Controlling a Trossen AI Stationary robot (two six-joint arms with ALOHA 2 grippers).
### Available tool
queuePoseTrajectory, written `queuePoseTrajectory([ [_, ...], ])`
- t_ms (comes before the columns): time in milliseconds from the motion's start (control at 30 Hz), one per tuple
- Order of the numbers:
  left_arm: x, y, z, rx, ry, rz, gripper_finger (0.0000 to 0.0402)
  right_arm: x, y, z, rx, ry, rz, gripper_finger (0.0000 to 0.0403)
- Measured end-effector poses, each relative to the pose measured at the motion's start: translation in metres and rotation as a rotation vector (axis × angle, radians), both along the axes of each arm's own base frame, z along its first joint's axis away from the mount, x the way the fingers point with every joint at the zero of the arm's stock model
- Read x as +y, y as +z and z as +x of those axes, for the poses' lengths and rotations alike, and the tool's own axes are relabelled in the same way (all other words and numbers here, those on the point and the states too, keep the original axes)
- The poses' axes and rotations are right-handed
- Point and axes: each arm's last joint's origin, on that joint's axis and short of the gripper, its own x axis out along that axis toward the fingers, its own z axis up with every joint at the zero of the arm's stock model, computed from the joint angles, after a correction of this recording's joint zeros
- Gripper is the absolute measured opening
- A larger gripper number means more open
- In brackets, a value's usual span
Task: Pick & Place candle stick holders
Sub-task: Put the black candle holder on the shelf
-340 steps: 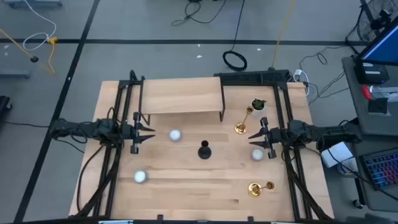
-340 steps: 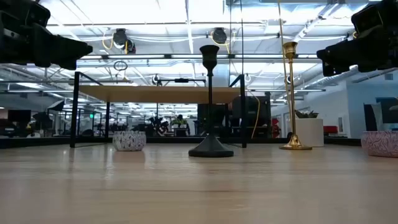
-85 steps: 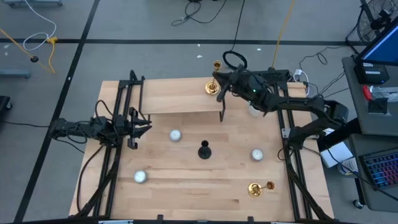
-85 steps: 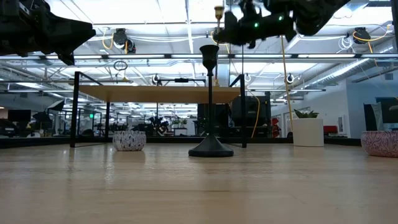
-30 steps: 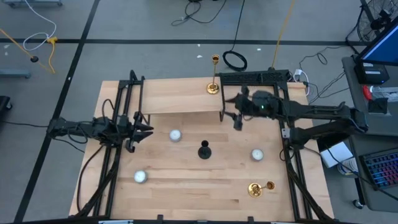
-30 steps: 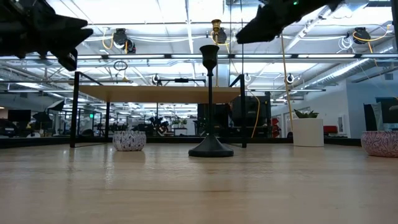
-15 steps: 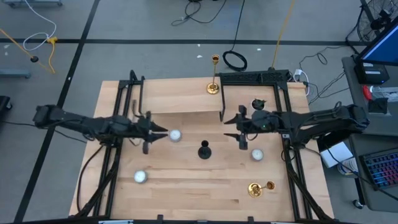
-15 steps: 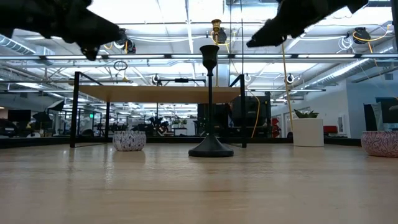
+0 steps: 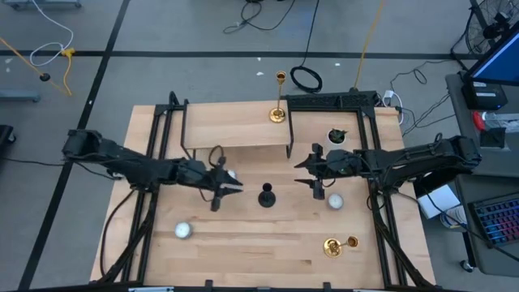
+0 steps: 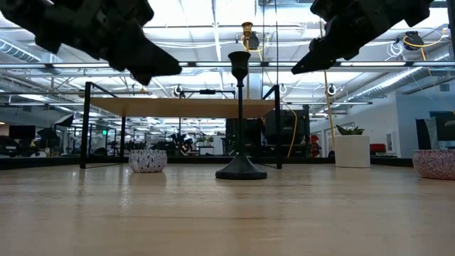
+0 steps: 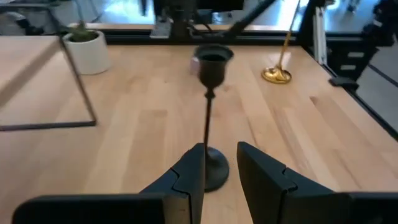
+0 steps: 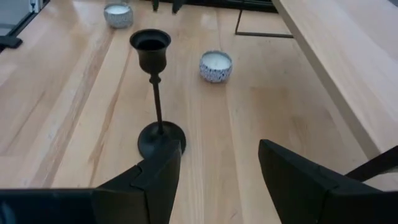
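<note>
A black candle stick holder point(image 9: 266, 195) is seen standing upright near the middle of the wooden desk point(image 9: 243, 247), with both arms reaching toward it from opposite sides. The left gripper point(image 9: 229, 187) is held just beside the holder on its left; in the left wrist view its jaws are narrowly parted, empty, and lined up with the holder's thin stem. The right gripper point(image 9: 302, 172) is placed near the holder on its right, somewhat farther off; in the right wrist view its jaws are spread wide and nothing is held between them.

One gold candle stick holder point(image 9: 278, 110) is seen standing upright on the raised wooden shelf point(image 9: 235, 126) at the far side of the desk, near the shelf's right end. A second gold candle stick holder point(image 9: 339, 245) is found near the front right of the desk; whether it is lying or standing cannot be told for certain from above.

Three small patterned bowls with white contents are spread over the desk: one point(image 9: 231, 174) just behind the left gripper, one point(image 9: 183, 231) toward the front left, and one point(image 9: 333, 201) below the right arm. A white potted plant point(image 9: 336, 135) is set by the right frame rail.
</note>
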Motion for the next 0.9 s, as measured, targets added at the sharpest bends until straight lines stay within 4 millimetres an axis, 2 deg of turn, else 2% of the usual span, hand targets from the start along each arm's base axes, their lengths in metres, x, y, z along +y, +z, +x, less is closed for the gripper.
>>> queuePoseTrajectory([
  [300,-0.004,-0.026,0.028,-0.049,-0.01,-0.013,0.0103,0.0,0.0,0.0,0.001,0.001,-0.001,0.0212],
  [400,-0.007,-0.03,0.043,-0.03,-0.028,-0.017,0.0127,0.0,0.0,0.0,0.001,0.001,-0.001,0.0212],
  [567,-0.009,-0.031,0.069,0.006,-0.033,0.033,0.0187,0.0,0.0,0.0,0.001,0.001,-0.002,0.0212],
  [733,-0.01,-0.032,0.084,0.023,-0.023,0.043,0.0237,0.0,0.0,0.0,0.0,-0.006,0.012,0.0212],
  [900,-0.01,-0.033,0.089,0.023,-0.01,0.067,0.0247,0.0,0.0,0.0,0.0,-0.007,0.013,0.0212],
])
